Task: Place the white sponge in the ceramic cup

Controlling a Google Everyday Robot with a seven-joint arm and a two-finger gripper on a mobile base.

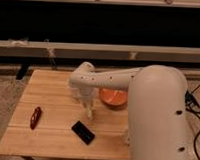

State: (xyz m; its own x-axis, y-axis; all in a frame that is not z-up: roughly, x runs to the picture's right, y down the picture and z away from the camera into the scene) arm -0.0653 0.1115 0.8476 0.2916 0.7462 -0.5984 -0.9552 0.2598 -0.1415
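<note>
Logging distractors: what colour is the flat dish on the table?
The dish is orange, seen in the camera view; the gripper hangs beside it.

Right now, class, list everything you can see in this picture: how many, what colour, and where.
table: one, light wood, middle of the view
small long thing: one, red, left part of the table
flat slab: one, black, near the table's front edge
dish: one, orange, right of centre, partly behind the arm
small bottle-like thing: one, whitish, front right, half hidden by the arm
rail: one, pale, behind the table
cables: black, on the floor at right
cup, sponge: cannot make either out
arm: one, white, reaching over the table from the right
pincer: one, white, pointing down just behind the slab
</note>
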